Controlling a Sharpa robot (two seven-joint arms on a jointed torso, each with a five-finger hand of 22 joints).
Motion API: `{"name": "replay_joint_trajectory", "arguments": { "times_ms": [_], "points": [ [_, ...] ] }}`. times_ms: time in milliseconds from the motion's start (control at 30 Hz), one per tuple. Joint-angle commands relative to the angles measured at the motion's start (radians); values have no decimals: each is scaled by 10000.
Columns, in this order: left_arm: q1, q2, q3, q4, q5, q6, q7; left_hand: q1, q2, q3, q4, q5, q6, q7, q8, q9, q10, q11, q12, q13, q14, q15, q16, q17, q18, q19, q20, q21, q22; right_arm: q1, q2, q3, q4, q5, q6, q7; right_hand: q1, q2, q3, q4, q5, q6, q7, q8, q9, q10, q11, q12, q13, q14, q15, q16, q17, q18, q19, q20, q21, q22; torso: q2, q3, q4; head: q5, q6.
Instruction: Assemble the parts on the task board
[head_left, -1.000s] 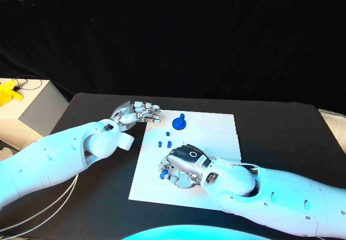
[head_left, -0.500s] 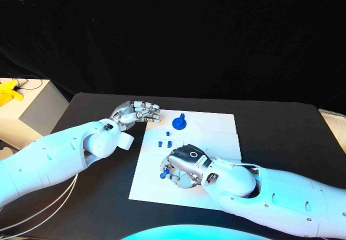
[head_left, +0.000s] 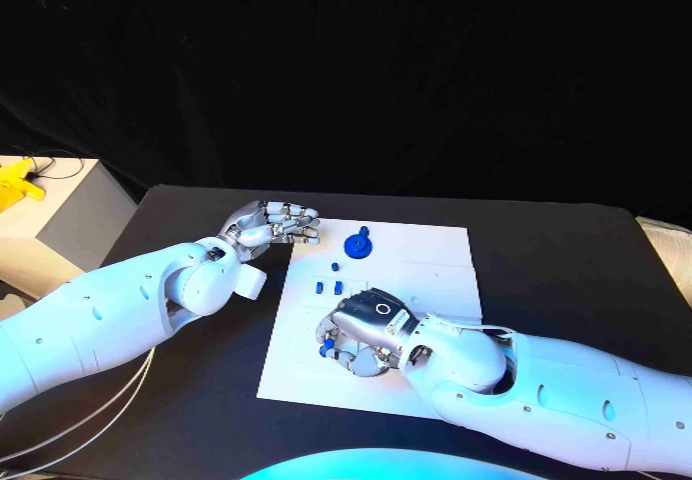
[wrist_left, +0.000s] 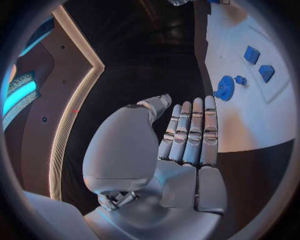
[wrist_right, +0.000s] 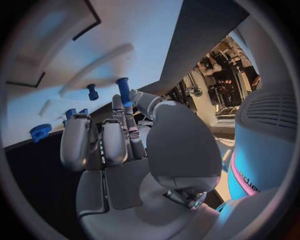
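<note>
While the right hand (head_left: 368, 335) pinches a smooth blue peg (wrist_right: 123, 91), seemingly upright, over the white task board (head_left: 433, 265), the left hand (head_left: 274, 224) rests curled, holding nothing.

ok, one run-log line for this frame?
left robot hand: idle at task board edge, holds nothing | right robot hand: over board, pinching blue peg | blue gear: on board
</note>
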Motion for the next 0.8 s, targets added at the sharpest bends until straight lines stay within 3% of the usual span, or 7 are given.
{"name": "replay_joint_trajectory", "arguments": {
  "times_ms": [33,333,500,600,667,733,800],
  "points": [
    [-1,6,6,24,47,73,74,-19,52,17,-35,0,51,5,-34,-12,12,27,37,10,6,75,-36,11,30,10,46,-30,-9,-8,53,-17,-26,189,-23,389,-127,-306,-81,35,-126,-135,1,-95,-55,-221,58,-67,-128,28,70,-47,-51,24,-122,25,-164,-150,-4,1,0,-4,-3],
    [-1,0,6,23,47,90,61,-19,52,17,-35,0,51,5,-34,-12,12,27,37,10,6,75,-36,11,30,10,46,-30,-9,-8,85,-53,-85,378,-42,563,-230,-559,-690,164,5,-508,41,-385,-186,-1019,148,-52,-310,-131,147,-422,-640,217,-470,113,-1126,-1003,1,4,-6,-18,-6],
    [-1,-7,6,24,47,97,51,-19,52,17,-35,0,51,5,-34,-12,12,27,37,10,6,75,-36,11,30,10,46,-30,-9,-8,53,-60,-96,415,-152,545,-40,-464,-1295,223,32,-671,81,-545,-291,-1352,193,-34,-377,-213,183,-631,-931,300,-593,145,-1611,-1411,3,5,-3,-31,3],
    [0,-13,6,24,47,99,45,-19,52,17,-35,0,51,5,-34,-12,12,27,37,10,6,75,-36,11,30,10,46,-30,-9,-8,26,-61,-94,432,-312,525,157,-291,-2052,377,-137,-850,116,-711,-407,-1666,246,-38,-434,-287,227,-785,-1143,373,-709,185,-2080,-1801,5,7,-4,-33,1],
    [0,-15,6,22,47,99,42,-32,50,14,-34,-1,60,4,-40,-21,17,27,35,8,11,77,-77,20,35,15,56,-68,-33,-8,8,-62,-93,444,-423,510,854,147,-3797,912,-281,-929,38,-828,-531,-2130,326,72,-583,-403,289,-978,-1419,479,-866,256,-2825,-2412,6,7,-6,-33,5],
    [0,-17,6,21,48,98,38,-32,50,14,-34,-1,60,4,-40,-21,17,27,35,8,11,77,-77,20,35,15,56,-68,-33,-8,-12,-63,-90,452,-517,488,1446,153,-4752,1611,-220,-1093,104,-915,-618,-2459,385,203,-718,-501,341,-1092,-1611,552,-941,284,-3302,-2796,4,6,-9,-34,9],
    [0,-18,6,21,48,99,34,-32,50,14,-34,-1,60,4,-40,-21,17,27,35,8,11,77,-77,20,35,15,56,-68,-33,-8,-28,-63,-88,458,-598,471,1950,99,-5081,2301,-200,-1124,92,-902,-651,-2591,392,393,-738,-513,345,-1096,-1650,560,-891,285,-3433,-2875,4,7,-13,-50,16]
  ]
}}
